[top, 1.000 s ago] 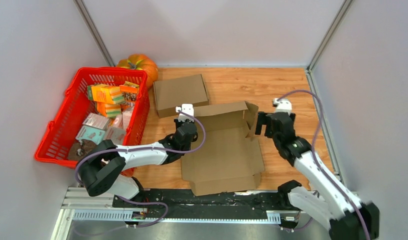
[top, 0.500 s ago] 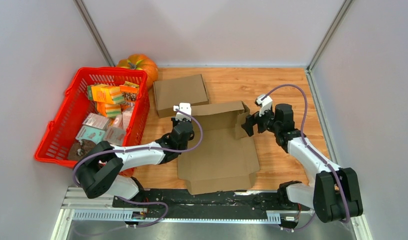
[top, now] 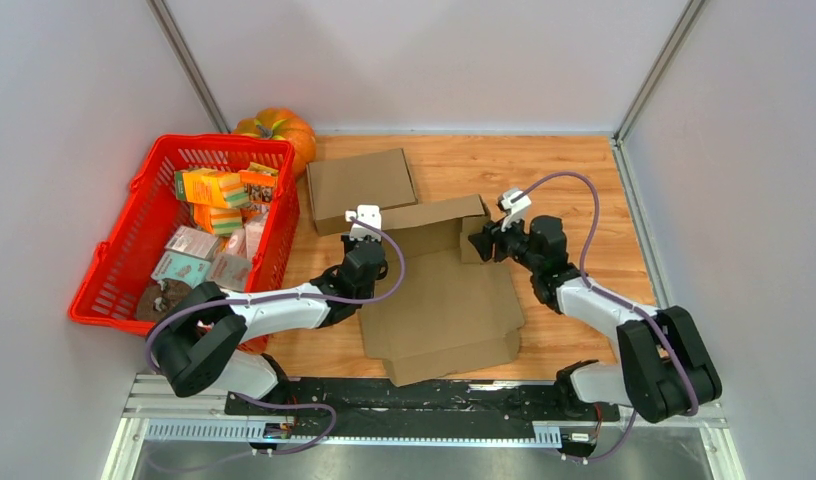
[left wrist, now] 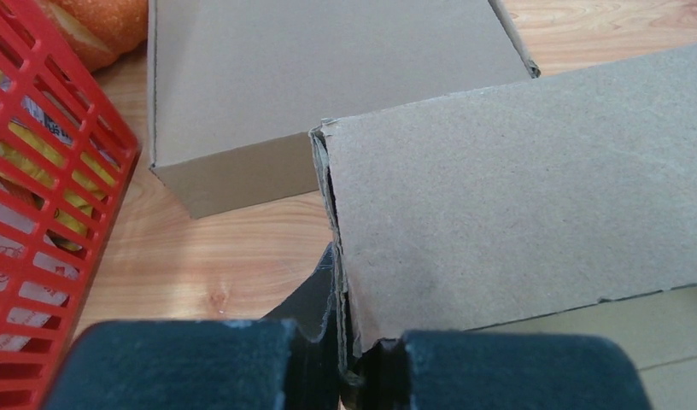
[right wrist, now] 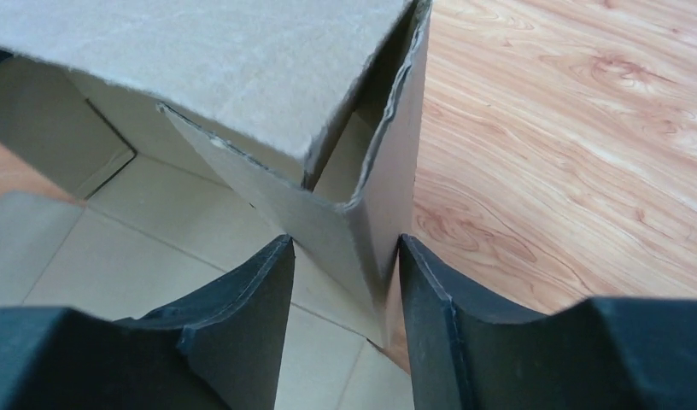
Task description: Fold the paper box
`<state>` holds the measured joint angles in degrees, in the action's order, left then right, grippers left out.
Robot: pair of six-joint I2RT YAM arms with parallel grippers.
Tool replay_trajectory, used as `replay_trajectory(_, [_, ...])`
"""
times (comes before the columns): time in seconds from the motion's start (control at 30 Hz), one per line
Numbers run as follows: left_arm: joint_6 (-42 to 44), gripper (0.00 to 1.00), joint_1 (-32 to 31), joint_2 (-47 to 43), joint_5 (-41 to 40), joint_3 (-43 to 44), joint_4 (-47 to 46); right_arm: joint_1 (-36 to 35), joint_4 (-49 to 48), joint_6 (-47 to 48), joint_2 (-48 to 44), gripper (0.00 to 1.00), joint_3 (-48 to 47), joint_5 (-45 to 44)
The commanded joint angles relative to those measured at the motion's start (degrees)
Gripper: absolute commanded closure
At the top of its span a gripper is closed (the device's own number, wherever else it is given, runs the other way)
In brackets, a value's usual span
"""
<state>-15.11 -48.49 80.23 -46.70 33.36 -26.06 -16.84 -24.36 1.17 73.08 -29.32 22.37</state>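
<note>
Swinging in from the right, the right arm has reached the paper box's (top: 449, 300) far right corner, its jaws have narrowed, and the box has slid slightly on the table. Left of the box sits a red basket (top: 224, 141) of packets, with a pumpkin (top: 277, 128) behind it. A closed carton (top: 359, 186) lies just beyond the box's far left corner.

At that corner the left gripper (left wrist: 349, 359) is clamped tight on the upright edge of the box's back wall. The box itself lies mid-table, base flat, back wall raised, near flaps still down. At its far right corner the right gripper (right wrist: 341, 256) straddles the side wall and tucked tab, jaws half closed. Whether they already bite the cardboard cannot be told.

The step in hand looks like squaring up the far right corner. Next, the right jaws probably need to pinch wall and tab together while the left holds steady, before the remaining walls are raised.
</note>
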Motion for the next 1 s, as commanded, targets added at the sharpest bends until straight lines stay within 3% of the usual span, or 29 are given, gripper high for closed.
replay_trajectory(0.0, [0.87, 1.0, 0.33, 0.9, 1.61, -0.76, 4.88, -4.42, -13.42, -4.86, 3.99, 0.5, 0.67, -16.12])
replay_trajectory(0.07, [1.23, 1.0, 0.33, 0.9, 1.26, -0.5, 5.32, -7.31, -16.06, -4.95, 5.92, 0.63, 0.15, -22.24])
replay_trajectory(0.13, [1.4, 1.0, 0.33, 0.37, 0.73, -0.49, 5.59, -8.29, -17.47, -4.95, 7.42, 0.7, -0.99, -24.22])
replay_trajectory(0.23, [1.4, 1.0, 0.33, -0.16, 0.73, -0.58, 5.5, -11.1, -19.84, -1.79, 9.27, 0.64, -1.62, -27.81])
replay_trajectory(0.4, [0.61, 1.0, 0.33, -0.77, 1.08, -0.58, 6.03, -12.25, -25.65, -4.16, 13.31, 0.66, -2.05, -33.26])
replay_trajectory(0.43, [0.7, 1.0, 0.33, -0.77, 0.91, -0.49, 6.2, -12.69, -26.35, -3.64, 14.19, 0.77, -3.19, -33.79])
replay_trajectory(0.5, [0.44, 1.0, 0.24, -0.95, 0.56, -0.32, 6.9, -15.4, -26.18, -2.4, 16.47, 1.0, -4.51, -43.24])
replay_trajectory(0.53, [0.09, 1.0, 0.32, -1.04, -0.14, -0.14, 7.25, -17.07, -25.39, -1.62, 17.09, 1.0, -5.91, -47.38])
replay_trajectory(0.57, [-0.44, 1.0, 0.33, -1.04, -0.32, 0.21, 8.3, -20.57, -26.0, -1.35, 18.66, 1.0, -6.36, -56.82])
replay_trajectory(0.7, [-5.26, 1.0, 0.33, -1.3, -1.2, 1.61, 11.91, -26.39, -31.7, 3.39, 23.15, 1.0, -7.24, -71.56])
replay_trajectory(0.8, [-8.08, 1.0, 0.24, -1.39, -1.47, 1.79, 13.67, -29.56, -43.02, 11.88, 27.9, 1.0, -6.02, -76.76])
replay_trajectory(0.9, [-11.5, 1.0, 0.33, -1.56, -3.48, 0.74, 14.29, -30.45, -56.56, 15.0, 31.24, 1.0, -4.17, -76.17])
replay_trajectory(0.97, [-12.3, 1.0, 0.24, -1.48, -3.05, 0.47, 14.46, -30.62, -52.13, 13.17, 30.03, 1.0, -5.13, -73.54])
